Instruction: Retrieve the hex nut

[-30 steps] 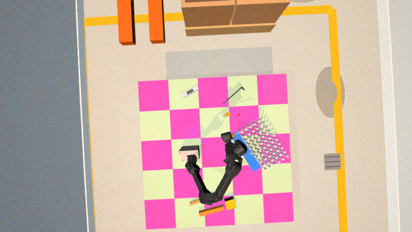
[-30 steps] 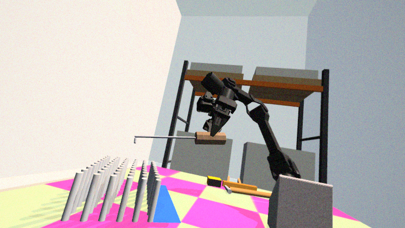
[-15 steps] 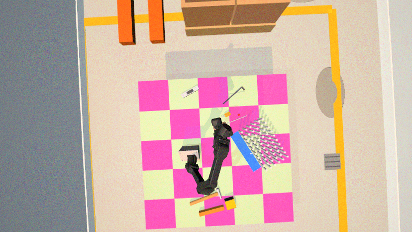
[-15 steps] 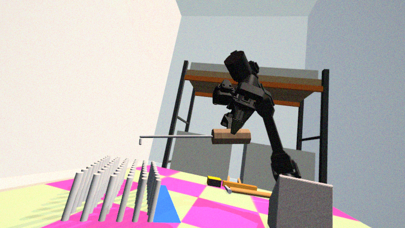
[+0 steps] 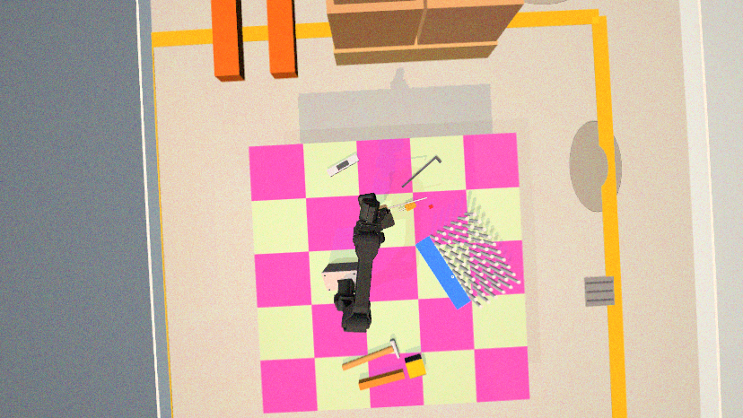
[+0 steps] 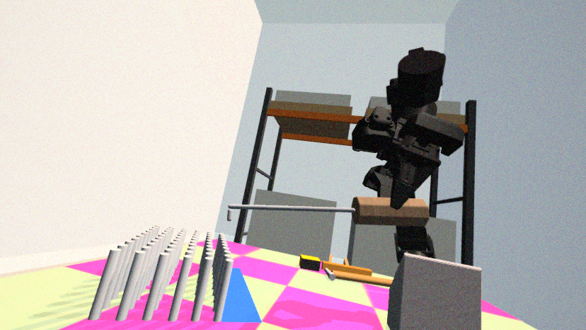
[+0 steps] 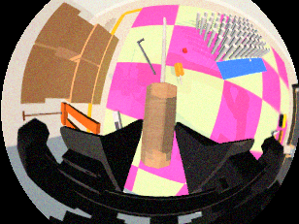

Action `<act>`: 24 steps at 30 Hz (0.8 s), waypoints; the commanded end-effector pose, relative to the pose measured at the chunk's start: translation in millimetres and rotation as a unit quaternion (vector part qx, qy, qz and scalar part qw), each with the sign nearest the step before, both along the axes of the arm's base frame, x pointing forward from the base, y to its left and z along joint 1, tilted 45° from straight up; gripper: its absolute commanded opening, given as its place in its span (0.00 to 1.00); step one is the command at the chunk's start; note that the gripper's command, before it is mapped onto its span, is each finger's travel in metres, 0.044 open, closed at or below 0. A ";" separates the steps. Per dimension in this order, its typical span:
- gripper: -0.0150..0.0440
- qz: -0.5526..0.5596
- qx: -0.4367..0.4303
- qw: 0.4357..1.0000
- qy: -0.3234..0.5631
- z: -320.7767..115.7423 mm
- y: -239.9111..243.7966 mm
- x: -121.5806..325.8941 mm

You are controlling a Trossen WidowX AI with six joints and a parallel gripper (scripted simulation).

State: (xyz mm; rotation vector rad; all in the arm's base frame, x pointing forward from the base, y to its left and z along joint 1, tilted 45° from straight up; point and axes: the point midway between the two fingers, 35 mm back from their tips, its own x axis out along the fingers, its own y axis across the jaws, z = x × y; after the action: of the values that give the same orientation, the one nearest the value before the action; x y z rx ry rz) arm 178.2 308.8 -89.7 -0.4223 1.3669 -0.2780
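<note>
My gripper (image 5: 383,208) (image 6: 396,205) (image 7: 158,123) is shut on the wooden handle (image 6: 371,211) (image 7: 160,112) of a hook tool. Its thin rod (image 6: 286,208) (image 7: 164,52) points away from the fingers, with a short bent tip. The tool is in the air, left of the spacer field in the top view. The standing spacers (image 5: 503,259) (image 6: 181,287) look upright. The blue taped strip (image 5: 436,265) (image 6: 241,303) (image 7: 238,70) lies along their front. The nut (image 5: 452,276), a small pale ring, lies on the strip, apart from the tool. A dark L-shaped tool (image 5: 420,172) (image 7: 147,56) lies farther back.
A small orange piece (image 5: 410,206) (image 7: 179,69) and a red piece (image 5: 431,206) (image 7: 184,50) lie near the tool. A white-and-grey object (image 5: 342,165) lies at the back. A box (image 5: 340,280) (image 6: 440,294) stands beside the arm. A hammer (image 5: 368,357), orange bar (image 5: 381,380) and yellow block (image 5: 415,368) lie at the front.
</note>
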 end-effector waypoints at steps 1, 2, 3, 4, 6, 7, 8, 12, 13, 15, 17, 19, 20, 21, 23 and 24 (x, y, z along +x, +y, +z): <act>0.25 -0.002 0.001 1.000 -0.011 -11.9 8.9 -16.5; 0.25 -0.003 0.000 1.000 -0.015 -15.1 10.5 -21.1; 0.25 -0.004 -0.001 1.000 -0.018 -18.3 12.0 -25.8; 0.25 -0.007 -0.003 1.000 -0.023 -21.8 13.5 -30.7; 0.25 -0.013 -0.006 0.999 -0.034 -29.6 16.4 -41.9; 0.25 -0.015 -0.007 0.999 -0.039 -33.5 17.6 -47.6; 0.25 -0.018 -0.008 0.999 -0.045 -37.4 18.7 -53.2; 0.25 -0.028 -0.012 0.997 -0.070 -53.2 21.6 -75.9; 0.25 -0.030 -0.013 0.997 -0.076 -57.1 21.9 -81.6; 0.25 -0.035 -0.014 0.995 -0.089 -64.9 22.2 -92.9; 0.25 -0.039 -0.015 0.994 -0.103 -72.8 21.8 -104.1; 0.25 -0.043 -0.015 0.992 -0.116 -80.7 20.8 -115.2; 0.25 -0.045 -0.014 0.991 -0.123 -84.6 20.1 -120.6; 0.25 -0.047 -0.014 0.990 -0.129 -87.8 19.4 -125.1; 0.25 -0.048 -0.014 0.990 -0.134 -90.3 18.8 -128.7; 0.25 -0.048 -0.014 0.990 -0.134 -90.3 18.8 -128.7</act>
State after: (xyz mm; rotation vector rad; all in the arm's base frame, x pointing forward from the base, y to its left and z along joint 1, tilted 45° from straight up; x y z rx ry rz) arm 51.5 326.9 -177.4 -0.3461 1.1450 -0.4107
